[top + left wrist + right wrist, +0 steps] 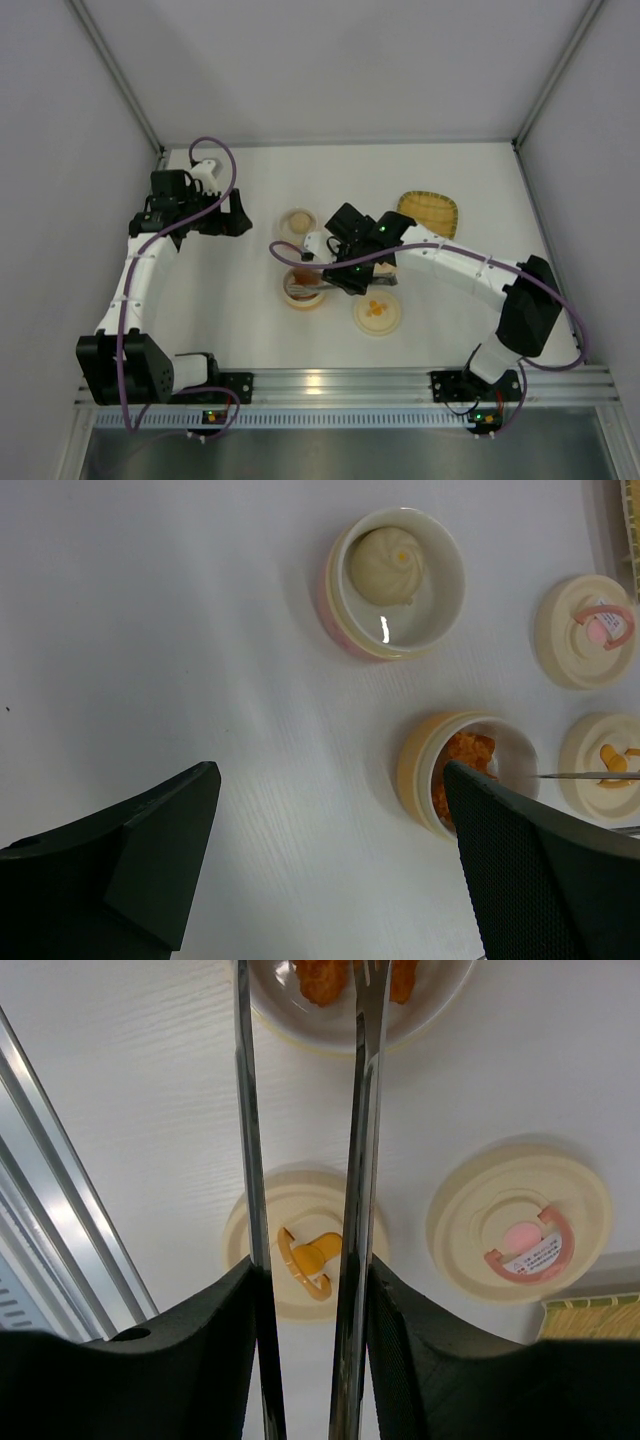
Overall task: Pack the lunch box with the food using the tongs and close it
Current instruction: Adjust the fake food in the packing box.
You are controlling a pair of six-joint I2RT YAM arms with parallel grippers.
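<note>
The lunch box shows as two round open bowls. A pale cream ball (385, 565) lies in the pink bowl (445, 590) (297, 222). Orange chunks (468, 755) (320, 980) lie in the orange bowl (412, 770) (303, 290). My right gripper (310, 1265) (335, 275) is shut on the grey metal tongs (362, 1110), one arm against each finger. The tongs' tips reach over the chunks in the orange bowl; whether they touch is unclear. My left gripper (330, 780) (235, 215) hangs open over bare table, left of the bowls, holding nothing.
Two cream lids lie on the table: one with an orange tab (300, 1200) (377, 312) under the tongs, one with a pink tab (520, 1230) (585, 630) beside it. A yellow woven tray (428, 213) sits at the back right. The metal rail (330, 382) borders the near edge.
</note>
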